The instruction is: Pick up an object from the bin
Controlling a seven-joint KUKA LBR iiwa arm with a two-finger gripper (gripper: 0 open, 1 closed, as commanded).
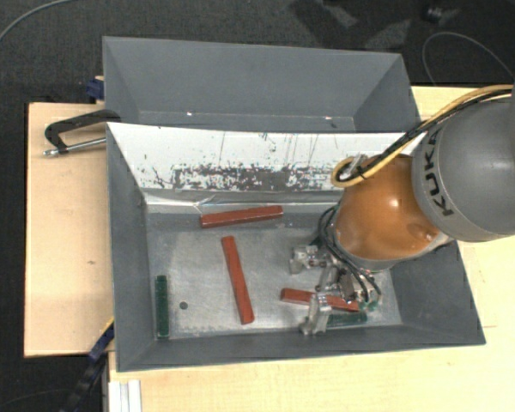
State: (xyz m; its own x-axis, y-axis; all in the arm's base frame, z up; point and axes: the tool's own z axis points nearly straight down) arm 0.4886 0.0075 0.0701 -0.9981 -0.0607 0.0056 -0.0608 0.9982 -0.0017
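Note:
My gripper [310, 291] is low over the bin floor at the front right, under the orange wrist cover. Its two metal fingers stand apart, one fingertip [302, 259] toward the back and the other toward the front. A short red bar [293, 296] lies on the floor in the gap between them, its middle hidden behind the gripper. A dark green bar [350, 318] pokes out beneath the gripper body, just right of the front finger.
A long red bar [237, 279] lies on a diagonal in the middle of the floor. Another red bar [241, 217] rests along the back wall. A green bar [161, 305] lies beside the left wall.

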